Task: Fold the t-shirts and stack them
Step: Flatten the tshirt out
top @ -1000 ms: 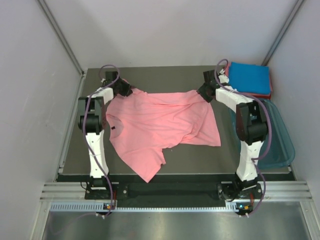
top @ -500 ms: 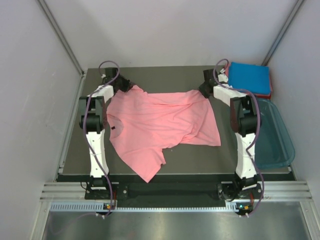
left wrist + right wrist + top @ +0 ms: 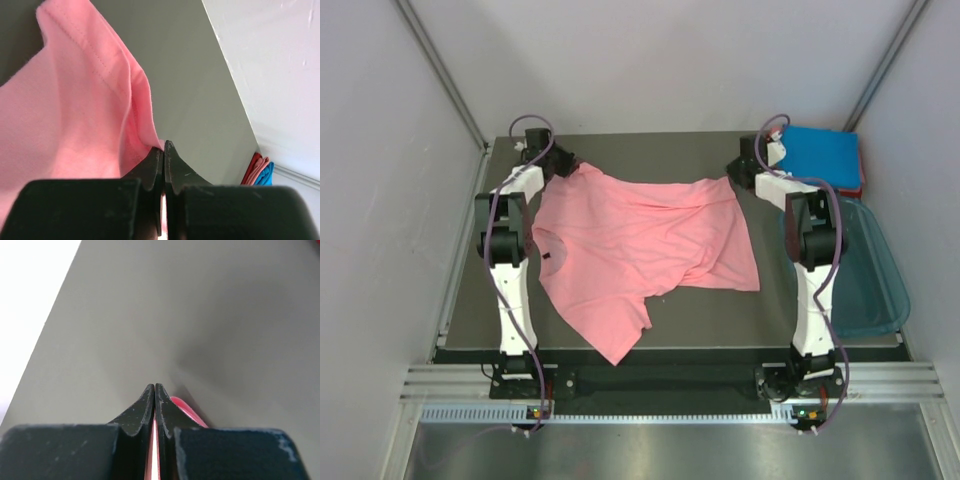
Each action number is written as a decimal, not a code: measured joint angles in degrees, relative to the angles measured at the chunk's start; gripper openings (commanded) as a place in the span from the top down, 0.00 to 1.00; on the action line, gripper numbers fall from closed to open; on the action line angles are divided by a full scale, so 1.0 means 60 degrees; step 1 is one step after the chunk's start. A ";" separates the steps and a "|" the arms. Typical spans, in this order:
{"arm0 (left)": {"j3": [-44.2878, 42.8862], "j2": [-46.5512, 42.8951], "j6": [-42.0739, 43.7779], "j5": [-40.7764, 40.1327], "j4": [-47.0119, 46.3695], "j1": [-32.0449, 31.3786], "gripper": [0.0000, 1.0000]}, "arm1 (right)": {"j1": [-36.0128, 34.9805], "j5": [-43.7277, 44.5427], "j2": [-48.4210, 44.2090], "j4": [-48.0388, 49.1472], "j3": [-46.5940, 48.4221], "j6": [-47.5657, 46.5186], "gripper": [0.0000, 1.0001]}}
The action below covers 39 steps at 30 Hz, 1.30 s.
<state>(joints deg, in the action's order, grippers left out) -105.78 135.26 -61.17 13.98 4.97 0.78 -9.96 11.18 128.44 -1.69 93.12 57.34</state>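
Top external view has the soft salmon-pink t-shirt [image 3: 640,250] spread across the middle of the dark grey table [image 3: 660,148], rumpled rather than flat. Its far edge runs between the two arms, folds bunch toward its right side, and one corner reaches the table's near edge. The left gripper [image 3: 567,170] sits at the shirt's far-left corner and the right gripper [image 3: 742,172] at its far-right corner, both low by the tabletop.

In the left wrist view the left gripper [image 3: 164,150] has its black fingers pressed together. The stitched hem of the pink cloth gathers right up to the tips and a thin strip of pink shows between them, so these jaws are clamped on the shirt. In the right wrist view the right gripper [image 3: 154,390] is likewise clenched tip to tip. A sliver of pink cloth shows between its fingers and a small bulge of it just beside the right-hand finger, so it pinches the shirt's edge, with bare table beyond.

At the far-right corner of the table lies a bright blue folded t-shirt [image 3: 820,155], a flat rectangle on top of a reddish-pink folded t-shirt [image 3: 845,190], of which only the edges show. This stack is just beside the right gripper. Nearer along the table's right side stands a translucent teal plastic tub [image 3: 885,300], partly hidden behind the right arm. Pale walls [image 3: 670,60] close in the table on three sides.
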 measured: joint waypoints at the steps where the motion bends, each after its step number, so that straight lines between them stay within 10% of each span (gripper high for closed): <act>1: -0.0018 0.0000 -0.0004 -0.0004 0.0000 0.0029 1.00 | 0.0007 -0.0047 0.0000 0.0113 -0.0018 -0.0055 1.00; 9: -0.0033 0.0000 -0.0011 0.0011 -0.0025 0.0055 1.00 | -0.0011 -0.0954 0.0124 -0.0408 0.0761 -0.0601 0.62; 29: -0.0029 -0.0069 -0.0011 0.0295 -0.0044 0.0113 1.00 | -0.0098 -0.1887 0.0597 -0.3275 0.2277 -0.2339 0.65; 39: 0.0302 -0.0291 -0.0033 0.0452 -0.0109 0.0113 1.00 | -0.0131 -0.1348 0.1031 -0.3406 0.2481 -0.2677 0.84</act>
<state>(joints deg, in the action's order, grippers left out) -103.96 133.51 -61.36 16.69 4.32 1.45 -10.74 3.09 134.63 -22.13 108.01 41.28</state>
